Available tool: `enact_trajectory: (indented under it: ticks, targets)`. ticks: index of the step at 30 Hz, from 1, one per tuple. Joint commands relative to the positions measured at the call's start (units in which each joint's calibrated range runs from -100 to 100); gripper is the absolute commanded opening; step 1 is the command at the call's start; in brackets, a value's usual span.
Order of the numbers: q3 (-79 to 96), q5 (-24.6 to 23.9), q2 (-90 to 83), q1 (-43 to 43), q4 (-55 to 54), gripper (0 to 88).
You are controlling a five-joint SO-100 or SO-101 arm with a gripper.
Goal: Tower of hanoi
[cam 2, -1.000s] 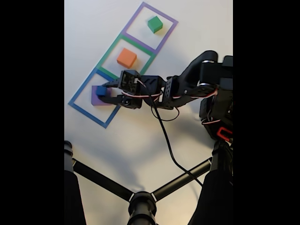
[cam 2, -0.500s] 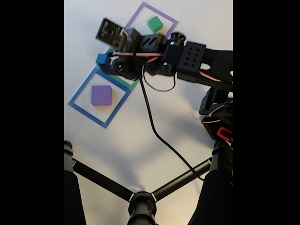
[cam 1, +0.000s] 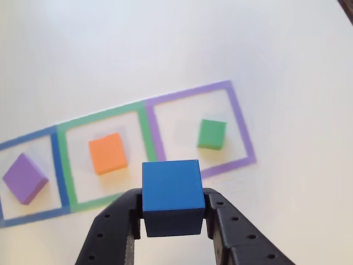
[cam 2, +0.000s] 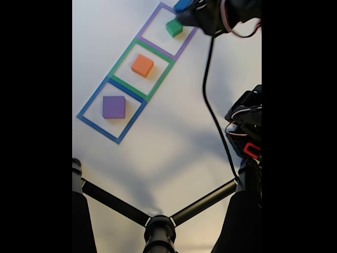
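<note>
The black two-finger gripper (cam 1: 172,221) is clamped on a small blue cube (cam 1: 171,193), one finger on each side, held up off the white table (cam 1: 165,44). In the fixed view the blue cube (cam 2: 182,5) rides at the far edge w/ the gripper (cam 2: 185,9), just beside the small green cube (cam 2: 174,27). Three taped square outlines run in a row: blue-tape square (cam 2: 111,109) nearest, green-tape square (cam 2: 142,69) in the middle, purple-tape square (cam 2: 168,30) farthest. A flat purple block (cam 2: 114,107) lies in the blue one, an orange block (cam 2: 142,65) in the green one, the green cube in the purple one — all three apart, nothing stacked. Judging progress: the blue cube is picked and mid-carry, approx over the purple square's end; setting it down is left, prob. on the green cube, then more moves — the tower isn't built yet. Final target square can't be told from here.
</note>
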Motion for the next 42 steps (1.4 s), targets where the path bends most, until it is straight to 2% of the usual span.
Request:
enact_trajectory:
  ticks: [1, 9, 15, 25, 31, 37, 42]
  targets:
    - [-5.2, 0.0, -3.1, 9.6, 2.0, 0.4]
    - [-5.5, 0.0, -3.1, 18.5, 2.2, 0.4]
    - [11.2, 0.0, -6.7, 21.6, -9.6, 0.4]
    - [52.5, 0.0, -10.0, 24.7, -54.5, 0.4]
    - [68.3, 0.0, -5.7, 26.3, -78.4, 0.4]
    - [80.5, 0.0, -0.6, 25.4, -99.1, 0.4]
    - [85.0, 0.0, 4.8, 23.0, -109.7, 0.4]
